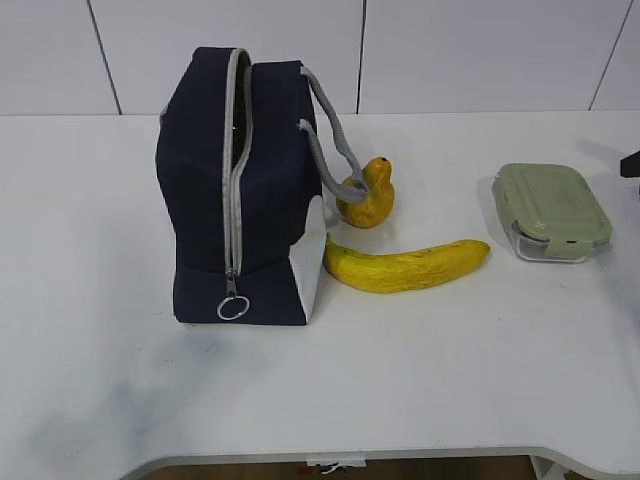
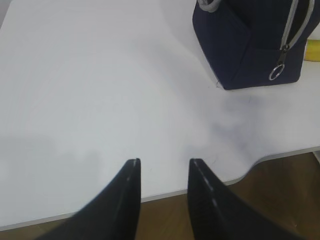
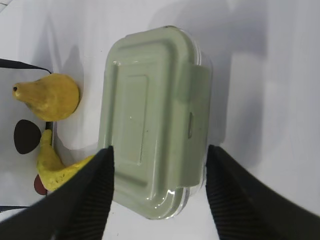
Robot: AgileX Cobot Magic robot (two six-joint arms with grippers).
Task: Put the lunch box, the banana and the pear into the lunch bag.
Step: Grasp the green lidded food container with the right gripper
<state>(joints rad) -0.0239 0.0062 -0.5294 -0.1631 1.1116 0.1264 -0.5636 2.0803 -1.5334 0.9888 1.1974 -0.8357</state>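
We have nothing packed yet. The bag (image 1: 240, 190) stands upright on the worktop (image 1: 450, 380) left of centre; its grey zipper looks open down to the ring pull near the base, so we judge it need not be opened before anything goes in. The pear (image 1: 368, 196) sits just right of the bag under the handles, and the banana (image 1: 405, 267) lies in front of the pear with one tip just beside the bag's white panel. The box (image 1: 552, 211) stands well to the right, lid on.

Our right gripper (image 3: 159, 165) hovers to the right of the box with its jaws apart, not yet closed on it. Our left gripper (image 2: 164, 167) hangs over bare worktop near the front edge, jaws partly apart and empty, the bag well ahead of it.

All three items remain to be loaded.

The worktop is plain white, with faint grey smudges toward the front. Behind it runs a white panelled wall; brown floor shows beyond the curved front edge.
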